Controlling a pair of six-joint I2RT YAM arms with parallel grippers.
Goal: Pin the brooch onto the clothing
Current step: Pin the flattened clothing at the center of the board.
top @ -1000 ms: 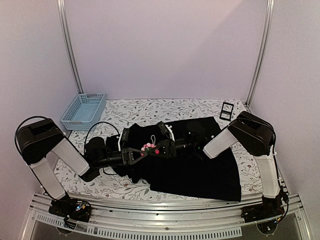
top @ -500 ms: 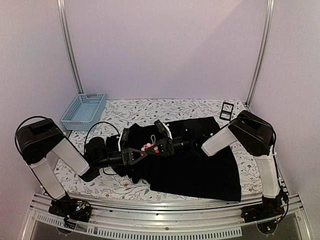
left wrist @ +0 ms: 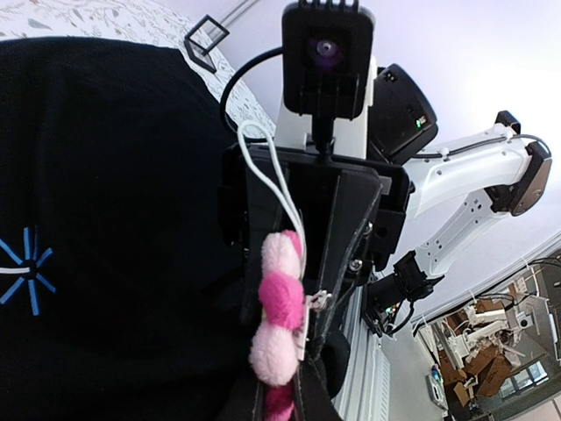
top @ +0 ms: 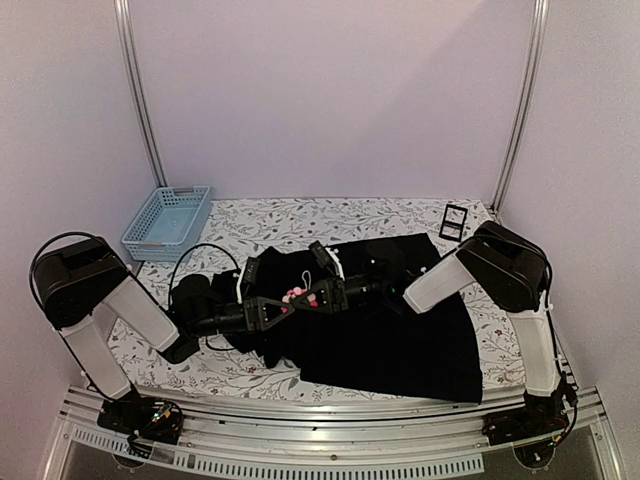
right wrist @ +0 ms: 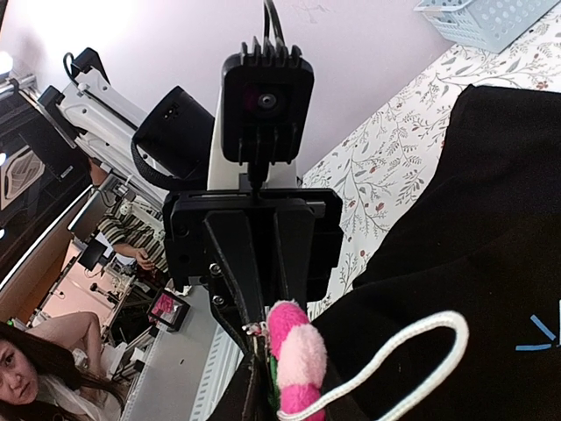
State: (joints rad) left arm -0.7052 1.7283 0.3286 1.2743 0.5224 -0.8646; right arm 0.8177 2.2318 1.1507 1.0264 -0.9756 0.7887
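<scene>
The black shirt (top: 400,340) lies on the table (top: 260,215). Over it, two claws meet tip to tip. The left claw (top: 288,306) is pinched tight on the pink brooch (top: 296,294). The right claw (top: 306,298) has its fingers (left wrist: 337,250) close on both sides of the brooch. I cannot tell if they squeeze it.

The brooch (left wrist: 279,303) is fluffy pink plush with a white woven cord loop (right wrist: 412,351), and the clothing (top: 400,340) is soft, matt black cloth. The table (top: 300,215) has a matt, flower-printed covering. The basket (top: 150,250) at far left is light-blue latticed plastic, and the near rail (top: 330,410) is ribbed bare metal.
</scene>
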